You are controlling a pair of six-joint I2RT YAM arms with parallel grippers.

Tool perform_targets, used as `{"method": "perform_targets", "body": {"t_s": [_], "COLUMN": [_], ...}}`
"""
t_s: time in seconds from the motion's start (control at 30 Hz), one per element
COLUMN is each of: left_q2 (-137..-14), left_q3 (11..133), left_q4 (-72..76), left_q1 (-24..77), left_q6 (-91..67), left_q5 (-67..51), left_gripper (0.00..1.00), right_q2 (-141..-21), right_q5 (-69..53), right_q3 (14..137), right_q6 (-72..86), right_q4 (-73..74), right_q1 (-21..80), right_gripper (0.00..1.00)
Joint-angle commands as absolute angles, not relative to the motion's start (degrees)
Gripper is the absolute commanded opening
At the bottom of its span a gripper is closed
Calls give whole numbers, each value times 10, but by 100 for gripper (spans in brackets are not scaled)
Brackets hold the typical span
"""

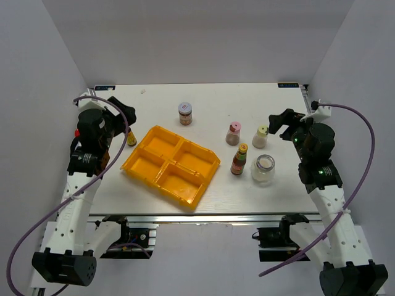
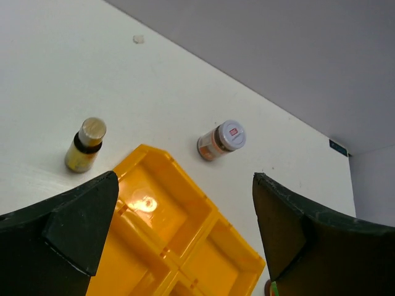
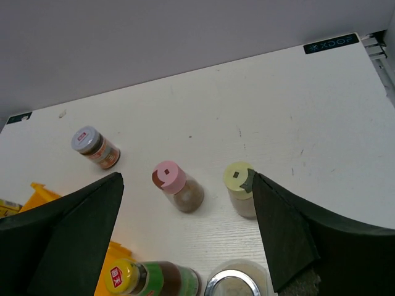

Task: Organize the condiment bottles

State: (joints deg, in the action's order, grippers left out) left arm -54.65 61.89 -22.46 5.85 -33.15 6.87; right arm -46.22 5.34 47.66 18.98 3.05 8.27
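Tray point(image 1: 162, 147) central; capped jar point(image 1: 185, 113) behind; small bottle point(image 1: 131, 139) left; bottle cluster point(image 1: 239, 160) right.

The tray point(image 1: 157, 145) is orange-yellow on the white table point(image 1: 216, 102). The far jar point(image 1: 185, 113) has a silver-lilac lid (small red mark on top). The pink-capped bottle point(image 1: 233, 133) holds brown powder, and the pale-green-capped bottle point(image 1: 260, 137) holds whitish powder. The near bottle point(image 1: 240, 160) has a yellow cap and a green-red label. The glass jar point(image 1: 263, 168) is clear. The fingers point(image 2: 68, 228) are black.

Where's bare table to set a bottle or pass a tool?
Free: back strip behind silver-cap jar; front edge between yellow tray and glass jar. Crowded: glass jar, sauce bottle, pink-cap bottle and green-cap bottle bunch; small yellow bottle tight between tray and left arm.
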Motion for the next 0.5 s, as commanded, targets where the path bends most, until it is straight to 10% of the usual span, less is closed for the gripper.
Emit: {"method": "perform_targets", "body": {"t_s": [0.0, 0.23, 0.47], "left_q2": [-515, -501, -508], "left_q3": [615, 571, 554], "left_q4": [-250, -232, -237], "left_q1": [57, 57, 57], "left_q6": [-343, -352, -356], "left_q5": [88, 60, 67], "left_gripper": [98, 98, 98], "right_q2": [-435, -442, -475], "right_q5": [5, -199, -123], "right_q3": [480, 443, 433], "right_q6": [195, 137, 92], "right_q4": [38, 47, 75], "right_q1": [82, 89, 187], "right_gripper": [89, 89, 89]}}
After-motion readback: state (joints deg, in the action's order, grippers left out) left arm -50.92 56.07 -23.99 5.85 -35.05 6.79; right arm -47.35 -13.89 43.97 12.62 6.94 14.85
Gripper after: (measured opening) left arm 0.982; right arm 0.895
